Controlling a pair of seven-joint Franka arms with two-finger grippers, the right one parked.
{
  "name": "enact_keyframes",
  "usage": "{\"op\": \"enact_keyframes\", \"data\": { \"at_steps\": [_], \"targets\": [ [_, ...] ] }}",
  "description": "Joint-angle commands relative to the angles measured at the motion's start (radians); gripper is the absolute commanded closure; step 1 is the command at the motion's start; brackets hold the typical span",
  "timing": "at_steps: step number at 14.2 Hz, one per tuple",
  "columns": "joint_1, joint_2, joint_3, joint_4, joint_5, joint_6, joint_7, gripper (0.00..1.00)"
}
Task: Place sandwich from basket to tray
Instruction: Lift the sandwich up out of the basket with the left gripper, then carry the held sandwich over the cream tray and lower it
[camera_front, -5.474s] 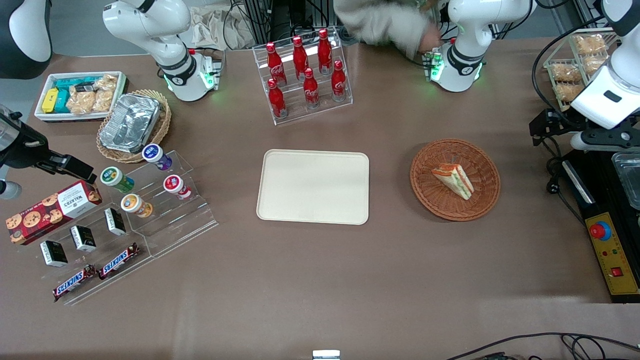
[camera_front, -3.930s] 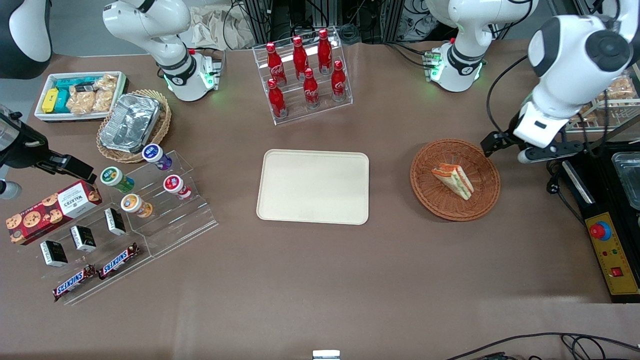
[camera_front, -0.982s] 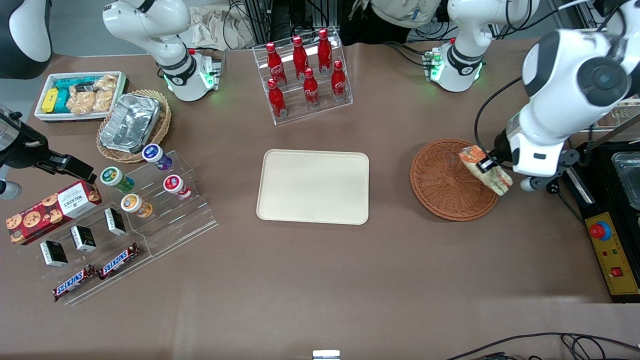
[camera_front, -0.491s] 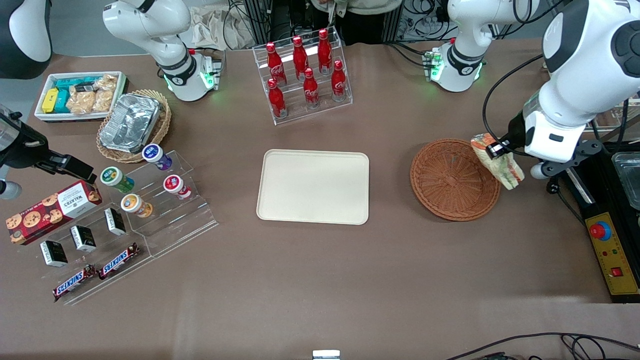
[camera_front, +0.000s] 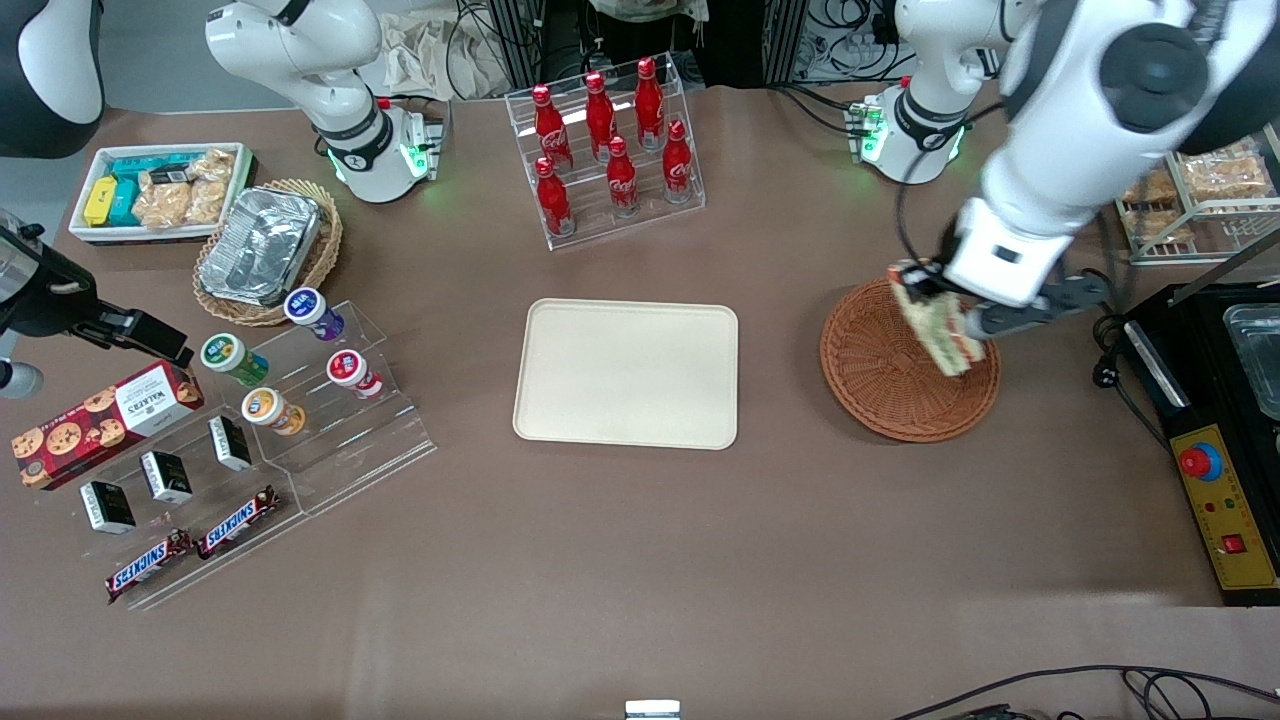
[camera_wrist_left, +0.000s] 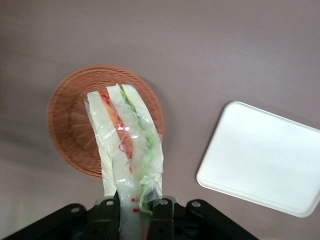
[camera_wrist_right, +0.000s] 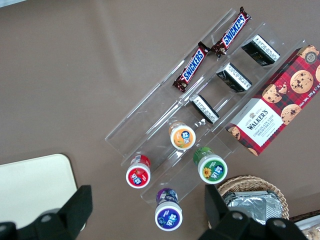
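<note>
Your table (camera_front: 700, 560) carries the cream tray (camera_front: 627, 373) at its middle and the reddish-brown basket (camera_front: 880, 385) toward the working arm's end. Your end effector (camera_wrist_left: 134, 206) hangs above that basket, pinching the wrapped sandwich (camera_front: 938, 326) clear of the weave

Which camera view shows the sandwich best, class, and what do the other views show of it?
The left wrist view: the sandwich is left of its middle, filling layers plain, clamped in the pincer above the basket. The front view shows the sandwich small, partly covered by the arm. The right wrist view shows none of it.
</note>
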Motion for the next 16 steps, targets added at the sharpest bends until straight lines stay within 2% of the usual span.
{"op": "enact_keyframes", "data": {
  "at_steps": [1, 5, 12, 16],
  "targets": [
    [-0.072, 0.053, -0.006, 0.023, -0.027, 0.079, 0.003, 1.0],
    [-0.173, 0.159, -0.017, -0.015, -0.027, 0.29, 0.02, 1.0],
    [-0.286, 0.364, -0.017, -0.032, -0.01, 0.462, 0.023, 1.0],
    [-0.296, 0.426, -0.017, -0.089, 0.006, 0.55, 0.177, 1.0]
  ]
}}
